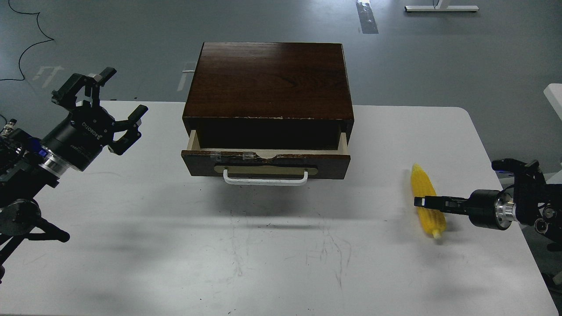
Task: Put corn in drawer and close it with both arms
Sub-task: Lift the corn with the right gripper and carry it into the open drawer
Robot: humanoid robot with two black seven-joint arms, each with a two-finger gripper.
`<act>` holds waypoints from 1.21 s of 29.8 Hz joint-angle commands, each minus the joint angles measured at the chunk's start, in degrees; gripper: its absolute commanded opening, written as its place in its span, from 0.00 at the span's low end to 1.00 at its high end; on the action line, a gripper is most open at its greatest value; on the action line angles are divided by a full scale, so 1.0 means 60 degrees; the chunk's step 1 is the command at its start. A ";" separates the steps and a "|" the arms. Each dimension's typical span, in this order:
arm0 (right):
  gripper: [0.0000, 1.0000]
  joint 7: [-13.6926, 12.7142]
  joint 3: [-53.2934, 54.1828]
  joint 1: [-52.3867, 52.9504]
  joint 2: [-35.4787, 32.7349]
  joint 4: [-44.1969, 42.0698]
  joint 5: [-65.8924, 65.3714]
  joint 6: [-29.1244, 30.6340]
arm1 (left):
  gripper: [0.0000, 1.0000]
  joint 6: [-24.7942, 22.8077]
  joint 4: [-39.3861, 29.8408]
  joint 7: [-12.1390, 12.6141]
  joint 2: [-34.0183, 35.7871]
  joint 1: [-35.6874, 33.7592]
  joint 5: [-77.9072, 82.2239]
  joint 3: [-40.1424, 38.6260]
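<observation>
The yellow corn (428, 206) lies on the white table (263, 245) at the right, pale stub end toward me. My right gripper (420, 202) comes in flat from the right and lies across the middle of the cob; its fingers show as one thin dark bar, so their state is unclear. The dark-brown drawer (265, 160) with its white bar handle (265, 179) stands pulled partly out of the wooden cabinet (270, 79); the gap looks dark and nothing shows in it. My left gripper (124, 91) is open and empty, raised left of the cabinet.
The cabinet stands at the back middle of the table. The table's right edge (505, 184) runs well to the right of the corn. Grey floor with a black cable (26, 48) lies beyond the table.
</observation>
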 commanded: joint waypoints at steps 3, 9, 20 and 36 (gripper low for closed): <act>0.04 -0.0002 -0.0041 0.1901 -0.0382 0.0771 0.0088 0.0082 | 0.98 0.0000 0.0001 0.0000 0.0039 -0.0014 -0.0008 -0.0032; 0.07 -0.0002 -0.0670 0.5122 -0.0105 0.1036 0.0161 0.0653 | 0.98 0.0000 0.0001 0.0000 0.0054 -0.0028 0.0007 -0.0032; 0.10 -0.0002 -0.3731 0.9562 0.3905 0.1065 0.0148 0.0742 | 0.98 0.0000 0.0001 0.0000 0.0215 -0.0028 -0.0008 -0.0032; 0.13 -0.0002 -0.5153 0.9990 0.6311 0.1124 -0.3867 -0.1119 | 0.98 0.0000 -0.0161 0.0000 0.0611 -0.0014 0.0007 -0.0075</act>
